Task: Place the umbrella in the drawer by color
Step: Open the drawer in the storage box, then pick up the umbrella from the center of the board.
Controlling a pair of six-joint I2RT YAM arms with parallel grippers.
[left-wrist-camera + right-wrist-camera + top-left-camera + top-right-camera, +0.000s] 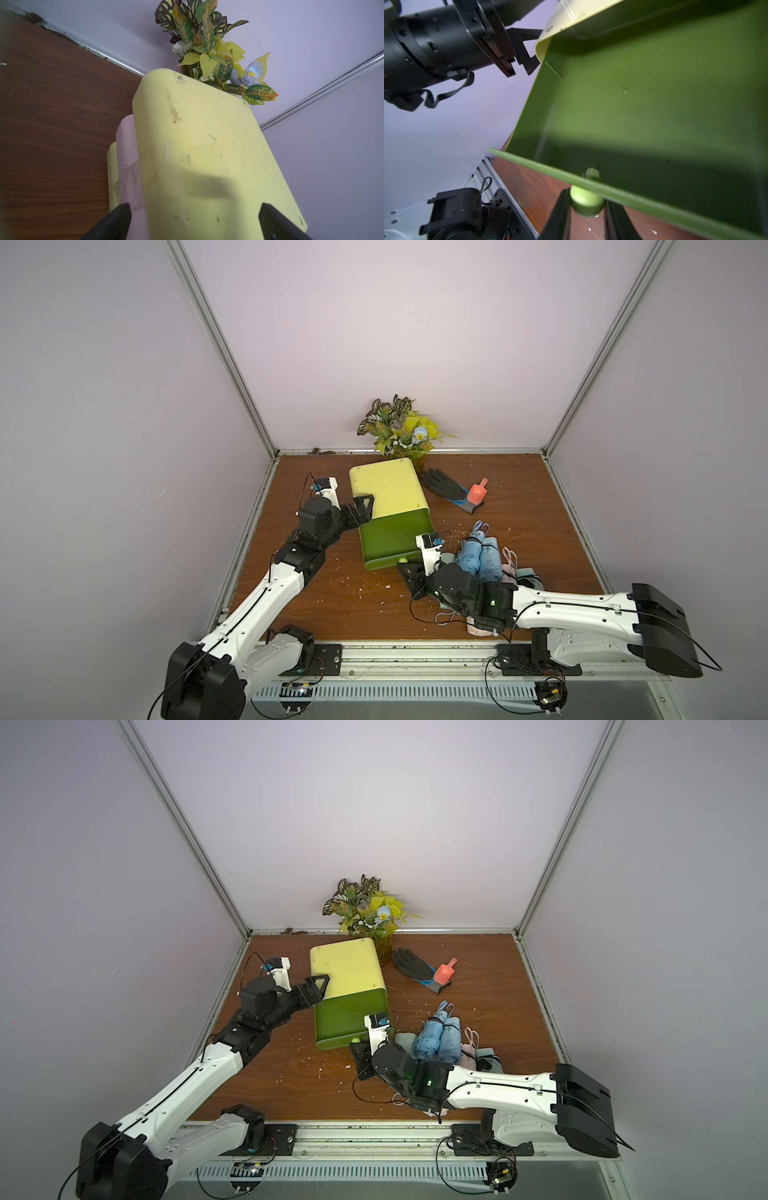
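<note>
A small drawer cabinet with a pale yellow top point(386, 489) stands mid-table. Its green drawer point(395, 539) is pulled out and shows nothing inside in the right wrist view point(643, 108). My right gripper point(586, 202) is shut on the drawer's round green knob point(586, 200), at the drawer's front point(402, 560). Folded umbrellas lie in a bunch to the right of the drawer: two blue point(478, 553), two pink point(509, 570) and two grey-green point(528, 574). My left gripper point(194, 212) is open, its jaws straddling the cabinet's left top edge point(365, 506).
An artificial plant point(399, 427) stands behind the cabinet at the back wall. A dark glove point(446, 485) and an orange scoop point(478, 490) lie to the right of it. Pink point(126, 155) and yellow point(113, 176) layers sit under the cabinet top. Crumbs litter the wooden table point(353, 593).
</note>
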